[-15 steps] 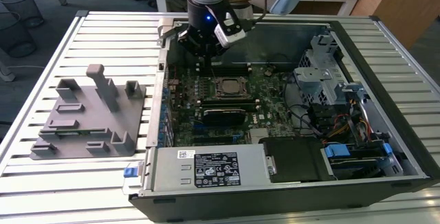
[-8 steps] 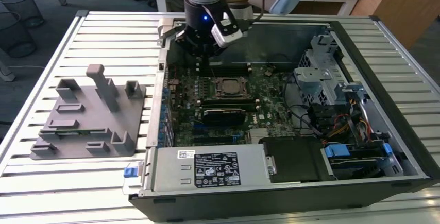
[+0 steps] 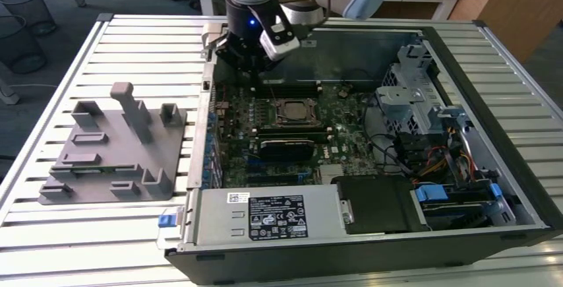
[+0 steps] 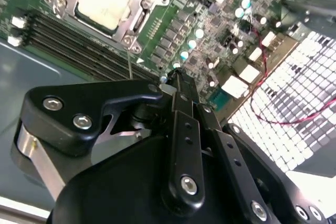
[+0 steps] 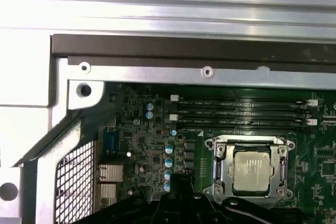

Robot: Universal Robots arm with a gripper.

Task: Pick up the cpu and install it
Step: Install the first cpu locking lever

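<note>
One cpu [image 5: 252, 170] seated in socket [image 5: 251, 167]; pincer [image 4: 178, 77] closed.

Open computer case [image 3: 519, 188] on slatted table [image 3: 53, 234], fixture alongside.

Inside the case, motherboard [image 3: 264, 112] with socket frame [image 3: 293, 111] near its centre, cpu [image 3: 293, 110] seated in the frame; gripper [image 3: 255, 69] at eleven o'clock from the socket, over the board's far edge. Memory slots [image 5: 241, 114] just beside the frame. Power supply [image 3: 264, 216] at six o'clock. Fixture [image 3: 115, 148] at nine o'clock, outside the case.
</note>
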